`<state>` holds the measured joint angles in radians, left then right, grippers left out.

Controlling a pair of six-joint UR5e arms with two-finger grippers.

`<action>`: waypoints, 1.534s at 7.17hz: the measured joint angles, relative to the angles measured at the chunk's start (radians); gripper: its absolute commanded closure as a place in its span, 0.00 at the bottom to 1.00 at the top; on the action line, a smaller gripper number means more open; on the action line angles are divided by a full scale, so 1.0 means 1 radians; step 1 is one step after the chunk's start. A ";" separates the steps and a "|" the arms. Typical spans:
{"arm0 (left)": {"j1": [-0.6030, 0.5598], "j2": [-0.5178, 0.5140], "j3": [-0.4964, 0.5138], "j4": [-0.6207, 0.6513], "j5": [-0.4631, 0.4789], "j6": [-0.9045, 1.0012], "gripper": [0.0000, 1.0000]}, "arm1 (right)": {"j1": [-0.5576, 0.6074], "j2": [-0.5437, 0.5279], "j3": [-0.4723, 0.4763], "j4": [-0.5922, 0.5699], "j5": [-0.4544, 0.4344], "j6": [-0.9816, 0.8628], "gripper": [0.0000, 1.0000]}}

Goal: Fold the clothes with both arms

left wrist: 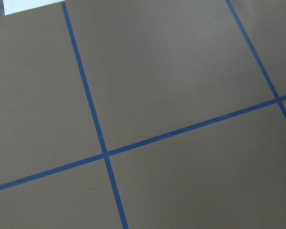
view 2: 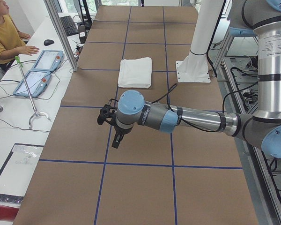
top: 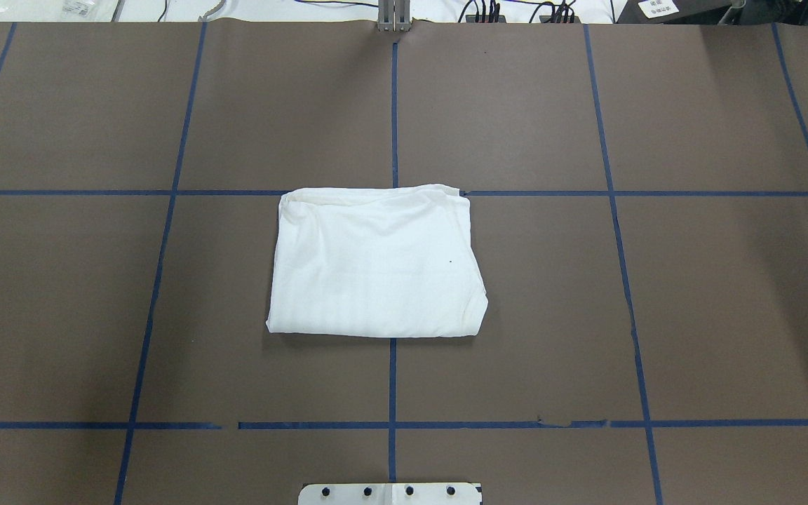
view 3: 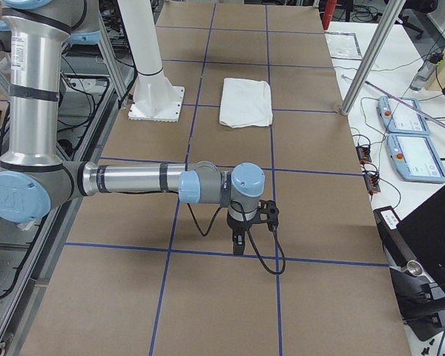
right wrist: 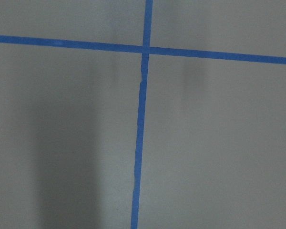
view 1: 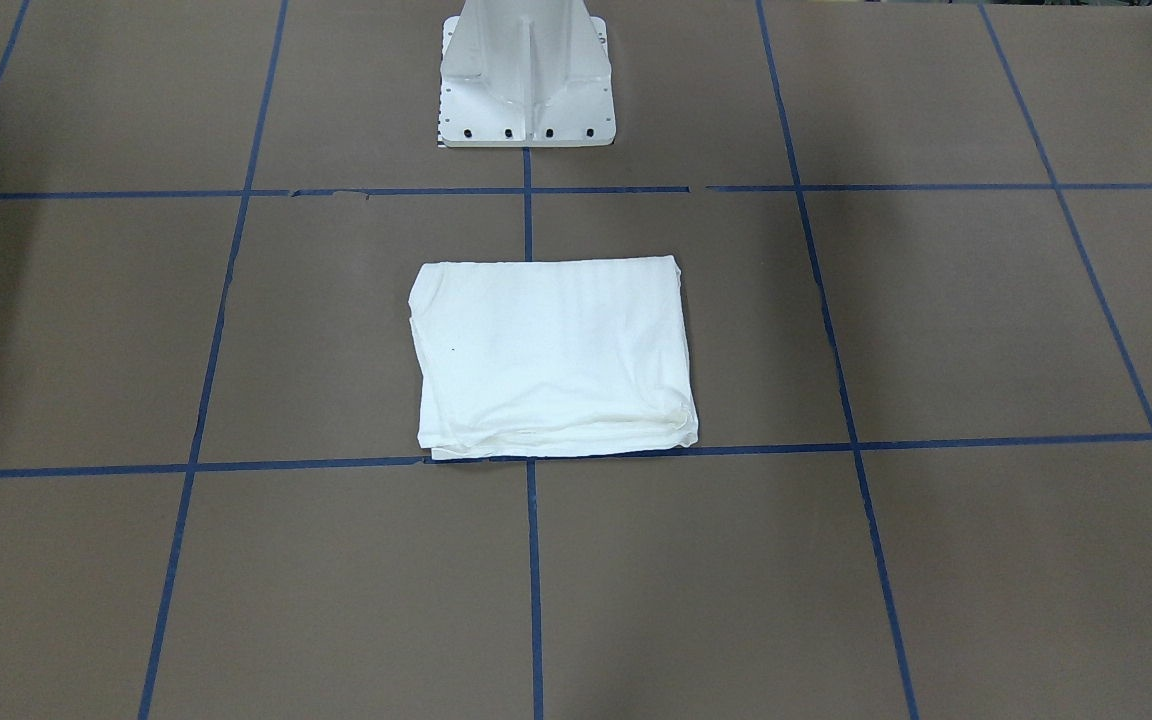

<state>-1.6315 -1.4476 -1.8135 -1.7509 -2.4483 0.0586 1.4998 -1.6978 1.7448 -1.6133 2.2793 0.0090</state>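
The white T-shirt (top: 376, 263) lies folded into a flat rectangle at the middle of the brown table, plain white face up; it also shows in the front view (view 1: 551, 355) and in both side views (view 2: 135, 71) (view 3: 246, 102). No print, collar or label shows. My left gripper (view 2: 116, 140) hangs over the table's left end, far from the shirt. My right gripper (view 3: 238, 245) hangs over the right end, just as far away. Both show only in side views, so I cannot tell whether they are open or shut. The wrist views show only table and blue tape.
The white pedestal base (view 1: 526, 110) stands behind the shirt. An operator (view 2: 4, 37) sits at a side bench with two teach pendants (view 2: 37, 72). More pendants (view 3: 411, 144) and a laptop (view 3: 430, 230) lie beyond the far table edge.
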 measured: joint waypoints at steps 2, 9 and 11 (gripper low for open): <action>0.005 0.010 0.010 0.094 0.047 0.005 0.00 | 0.009 -0.010 0.003 0.002 0.037 0.004 0.00; 0.000 0.055 -0.007 0.126 0.067 0.041 0.00 | 0.042 -0.045 0.005 0.004 0.043 -0.007 0.00; -0.001 0.056 -0.011 0.121 0.067 0.040 0.00 | 0.046 -0.049 0.002 0.004 0.044 -0.008 0.00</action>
<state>-1.6320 -1.3914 -1.8245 -1.6304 -2.3815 0.0983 1.5455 -1.7468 1.7472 -1.6092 2.3235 0.0005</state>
